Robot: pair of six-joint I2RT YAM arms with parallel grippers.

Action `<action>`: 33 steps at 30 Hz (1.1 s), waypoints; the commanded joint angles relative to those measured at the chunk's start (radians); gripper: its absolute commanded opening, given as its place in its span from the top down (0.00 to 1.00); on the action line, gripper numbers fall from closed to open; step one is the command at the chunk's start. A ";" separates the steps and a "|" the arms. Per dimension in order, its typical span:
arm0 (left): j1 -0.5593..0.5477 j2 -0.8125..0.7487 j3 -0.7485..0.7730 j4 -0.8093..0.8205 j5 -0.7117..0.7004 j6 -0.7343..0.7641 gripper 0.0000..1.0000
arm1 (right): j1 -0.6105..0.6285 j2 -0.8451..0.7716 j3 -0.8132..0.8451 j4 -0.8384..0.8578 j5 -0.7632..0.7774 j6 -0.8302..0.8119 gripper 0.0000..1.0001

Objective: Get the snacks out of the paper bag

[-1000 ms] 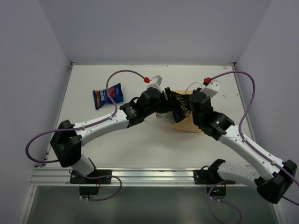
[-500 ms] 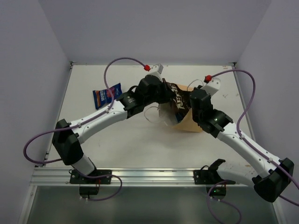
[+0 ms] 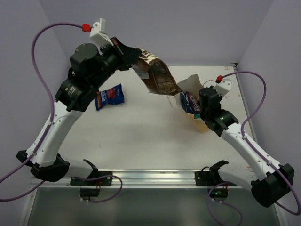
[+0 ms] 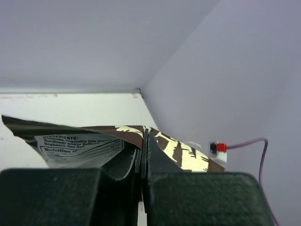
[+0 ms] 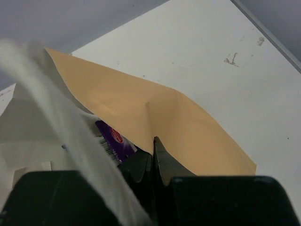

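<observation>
- The left arm stands high over the far left of the table (image 3: pixel 141 136), with its upper links rising steeply from the base and its wrist bent toward the middle.
- The left gripper (image 4: pixel 143 150) has its jaws pressed together on the top edge of the dark brown chip bag (image 3: pixel 157 77).
- The chip bag hangs in the air, slanting down and to the right. Its lower corner is just beside the mouth of the paper bag (image 3: pixel 188 87); I cannot tell whether the two touch.
- The right arm reaches forward from its base at a low angle, with its wrist over the paper bag at the right of the table.
- The right gripper (image 5: pixel 153 148) has its jaws pinched on the tan wall of the paper bag at the rim.
- Inside the bag, a blue packet (image 3: pixel 189 100) shows at the open mouth. A purple packet (image 5: pixel 113 136) lies just beside the right fingers.
- A second blue packet (image 3: pixel 109 97) lies flat on the table at the left, well apart from the paper bag.
</observation>
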 commanded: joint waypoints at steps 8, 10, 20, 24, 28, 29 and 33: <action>0.175 0.111 0.117 0.007 -0.089 0.170 1.00 | -0.004 -0.046 -0.028 -0.089 -0.030 -0.062 1.00; 0.191 0.190 0.120 0.080 -0.052 0.175 1.00 | -0.004 -0.055 -0.017 -0.089 -0.046 -0.089 1.00; 0.219 0.366 -0.072 0.458 0.192 0.109 1.00 | -0.004 -0.065 0.004 -0.025 -0.118 -0.239 1.00; 0.238 0.210 -0.469 0.666 0.138 0.048 0.83 | -0.004 -0.060 0.006 0.005 -0.164 -0.301 1.00; 0.251 0.128 -0.785 0.656 0.135 -0.015 0.54 | -0.003 -0.062 0.001 0.044 -0.211 -0.372 1.00; 0.253 0.113 -0.831 0.648 0.147 -0.034 0.39 | -0.003 -0.062 0.004 0.046 -0.220 -0.399 1.00; 0.250 -0.002 -0.910 0.494 0.207 -0.026 0.06 | 0.006 -0.072 0.010 0.072 -0.265 -0.482 1.00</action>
